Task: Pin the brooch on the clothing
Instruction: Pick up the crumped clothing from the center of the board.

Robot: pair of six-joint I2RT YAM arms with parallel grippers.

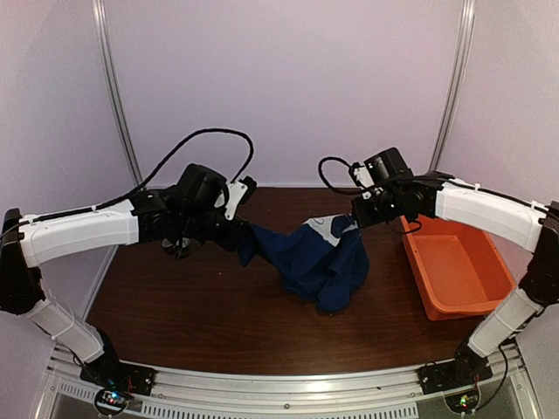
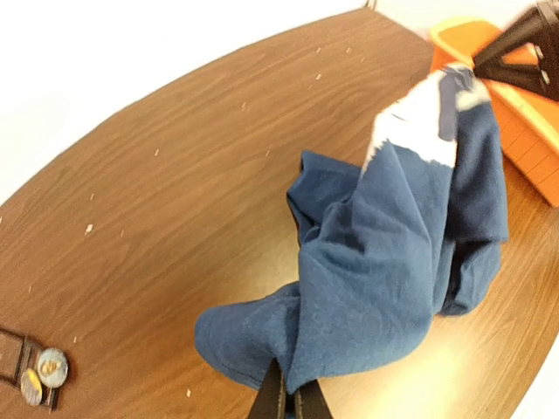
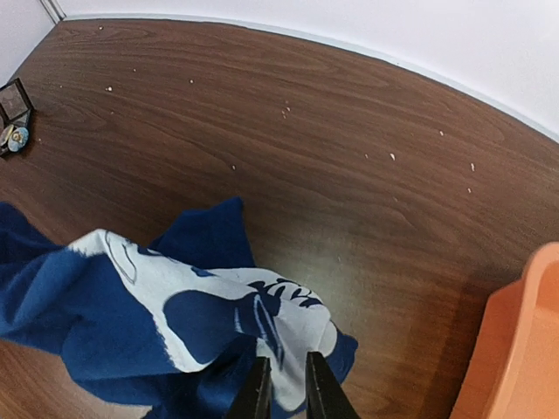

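Observation:
The clothing [image 1: 319, 257], a navy T-shirt with a white print, hangs bunched between my two grippers above the middle of the table. My left gripper [image 1: 245, 230] is shut on a navy fold at the shirt's left end [image 2: 288, 397]. At the right end, my right gripper [image 1: 357, 218] is letting go of the white printed part [image 3: 286, 384], with a narrow gap opening between its fingers. The brooch [image 2: 52, 367], a small round bluish-grey badge, lies far left on the table next to a yellowish badge [image 2: 31, 387]. The right wrist view shows the brooch [image 3: 20, 134] tiny at its left edge.
A small black hinged box [image 2: 12, 353] lies open beside the badges, and it also shows in the right wrist view [image 3: 16, 98]. An orange plastic tub [image 1: 454, 262] stands on the table's right side, close under the right arm.

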